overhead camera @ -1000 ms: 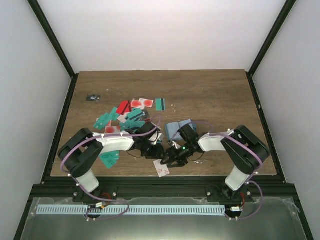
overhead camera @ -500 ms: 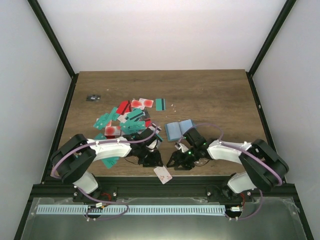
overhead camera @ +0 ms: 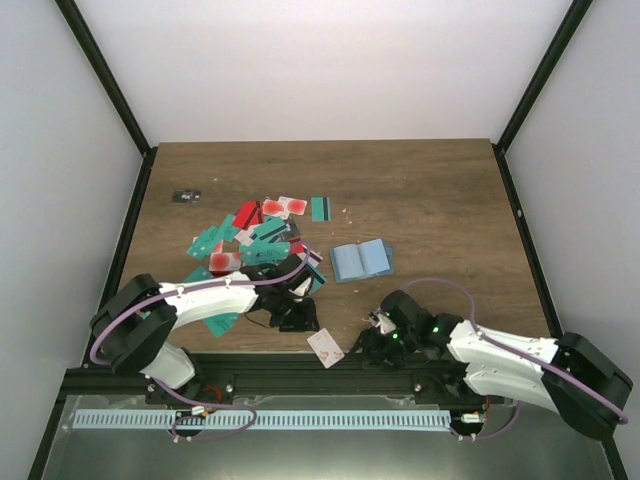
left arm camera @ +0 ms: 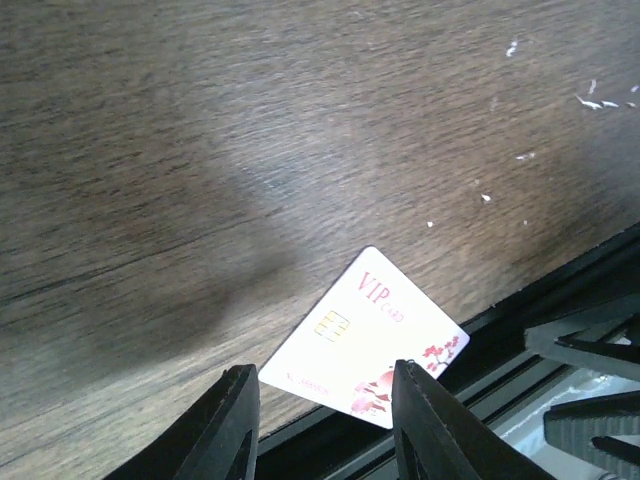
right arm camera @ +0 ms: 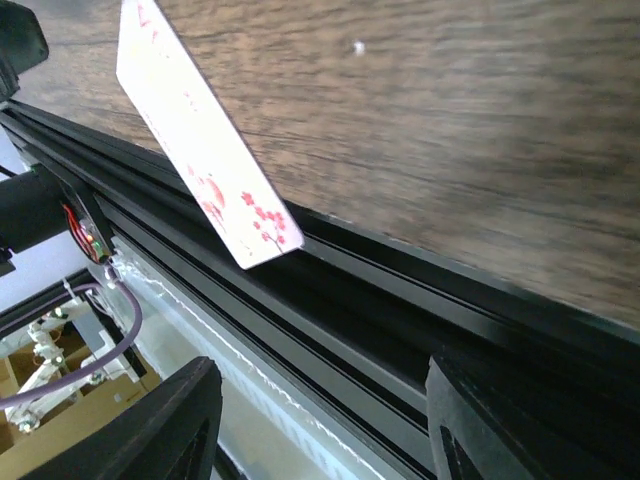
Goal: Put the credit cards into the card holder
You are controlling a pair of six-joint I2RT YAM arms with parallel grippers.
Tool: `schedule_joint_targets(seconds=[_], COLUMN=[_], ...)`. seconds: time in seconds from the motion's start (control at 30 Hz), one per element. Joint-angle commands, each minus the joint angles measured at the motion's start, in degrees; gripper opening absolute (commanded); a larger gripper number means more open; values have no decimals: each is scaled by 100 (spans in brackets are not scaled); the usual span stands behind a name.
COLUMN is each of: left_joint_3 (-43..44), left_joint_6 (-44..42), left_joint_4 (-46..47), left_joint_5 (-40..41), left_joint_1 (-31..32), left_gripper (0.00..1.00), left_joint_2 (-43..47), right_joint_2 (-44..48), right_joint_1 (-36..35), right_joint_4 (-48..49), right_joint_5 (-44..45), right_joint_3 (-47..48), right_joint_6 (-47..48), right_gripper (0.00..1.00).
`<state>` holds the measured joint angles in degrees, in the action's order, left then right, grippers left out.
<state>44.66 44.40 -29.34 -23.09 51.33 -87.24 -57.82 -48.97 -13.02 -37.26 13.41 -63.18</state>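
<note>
While the left gripper (overhead camera: 297, 318) stays over the near edge at 6 o'clock, the right gripper (overhead camera: 372, 340) has swung away from the card holder (overhead camera: 360, 260) and now hangs low at 5 o'clock, beside the white VIP card (overhead camera: 325, 347). That card has slid nearer the edge and now lies with a corner overhanging the tabletop (overhead camera: 430, 190). Both grippers stand partly spread and hold nothing. The holder lies open near the middle, with the other credit cards (overhead camera: 255, 235) heaped at its 10 o'clock. The overhang likely offers a graspable lip, though a nudge could tip the card off
</note>
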Motion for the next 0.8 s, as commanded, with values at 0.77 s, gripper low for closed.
schedule_joint_targets(seconds=[0.77], left_joint_3=[-213], left_joint_6=[-415], left_joint_4=[642], left_joint_5=[-626], left_joint_1=[93], left_gripper=[35], left_joint_2=[-584], right_joint_2=[-1780], right_joint_1=[-1431], right_joint_4=[4034], right_joint_5=[2032], right_joint_3=[-778], right_joint_6=[-2699], right_gripper=[34])
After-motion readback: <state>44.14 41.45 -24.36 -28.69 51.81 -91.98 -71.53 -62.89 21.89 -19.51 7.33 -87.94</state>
